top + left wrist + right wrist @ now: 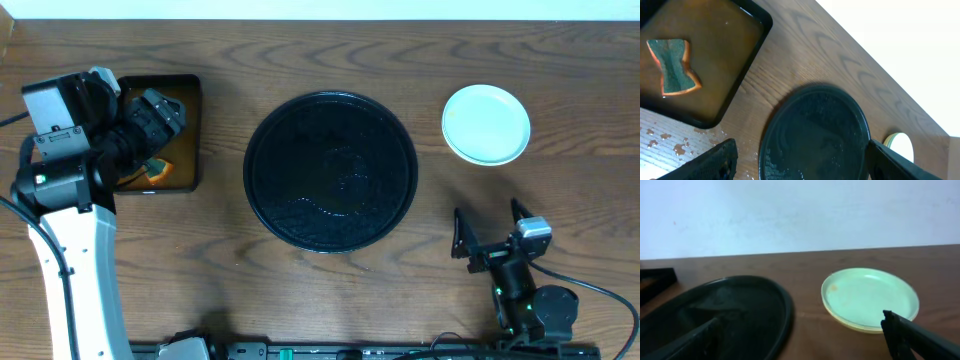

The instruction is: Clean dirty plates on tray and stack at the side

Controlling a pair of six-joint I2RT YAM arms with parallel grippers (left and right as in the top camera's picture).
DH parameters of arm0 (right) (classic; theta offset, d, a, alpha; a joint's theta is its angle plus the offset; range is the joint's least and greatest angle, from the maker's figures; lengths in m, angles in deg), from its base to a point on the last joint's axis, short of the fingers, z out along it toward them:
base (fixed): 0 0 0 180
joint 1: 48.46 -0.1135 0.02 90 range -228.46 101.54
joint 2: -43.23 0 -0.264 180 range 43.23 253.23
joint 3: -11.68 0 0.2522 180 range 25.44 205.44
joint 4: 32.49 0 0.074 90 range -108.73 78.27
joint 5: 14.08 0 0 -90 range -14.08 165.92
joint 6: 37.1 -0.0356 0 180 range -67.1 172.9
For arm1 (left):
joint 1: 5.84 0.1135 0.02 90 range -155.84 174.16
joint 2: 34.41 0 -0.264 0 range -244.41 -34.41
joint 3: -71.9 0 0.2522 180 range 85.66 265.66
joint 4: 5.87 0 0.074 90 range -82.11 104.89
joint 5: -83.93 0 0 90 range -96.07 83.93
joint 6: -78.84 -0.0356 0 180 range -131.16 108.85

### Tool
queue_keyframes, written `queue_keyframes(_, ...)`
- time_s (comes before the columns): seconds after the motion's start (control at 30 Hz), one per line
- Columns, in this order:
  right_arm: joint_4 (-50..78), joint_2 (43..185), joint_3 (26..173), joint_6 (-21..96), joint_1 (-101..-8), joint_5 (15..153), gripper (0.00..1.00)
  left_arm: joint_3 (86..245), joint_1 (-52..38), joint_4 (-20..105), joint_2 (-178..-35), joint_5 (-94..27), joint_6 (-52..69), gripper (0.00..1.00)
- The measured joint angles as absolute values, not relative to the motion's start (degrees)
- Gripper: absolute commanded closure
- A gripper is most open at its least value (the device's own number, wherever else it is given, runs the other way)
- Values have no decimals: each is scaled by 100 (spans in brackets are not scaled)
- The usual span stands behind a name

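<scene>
The round black tray sits mid-table, wet, with no plates on it; it also shows in the left wrist view and the right wrist view. The plates are stacked at the back right of the table, a mint-blue one on top and a yellow rim under it; an edge of the stack shows in the left wrist view. My left gripper is open and empty over the rectangular tray. My right gripper is open and empty, in front of the plates.
The rectangular black tray at the back left holds orange-brown liquid and a green-and-orange sponge. Brown droplets lie on the table beside it. A white wall runs behind the table.
</scene>
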State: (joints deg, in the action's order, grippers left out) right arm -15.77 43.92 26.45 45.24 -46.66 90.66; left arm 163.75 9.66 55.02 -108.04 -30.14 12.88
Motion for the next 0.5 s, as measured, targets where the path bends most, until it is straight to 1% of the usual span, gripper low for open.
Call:
queue_keyframes(0.17, -1832, 4388, 2584, 4524, -4574, 9095, 1, 16375, 966, 5505, -10804, -3014, 1288, 18)
queue_keyframes(0.37, -1839, 4388, 2584, 4522, -4572, 8404, 1, 16375, 966, 5505, -10804, -3014, 1285, 18)
queue_keyframes(0.5, -1575, 4390, 2584, 4522, -4572, 7963, 1, 16375, 966, 5505, -10804, -3014, 1288, 18)
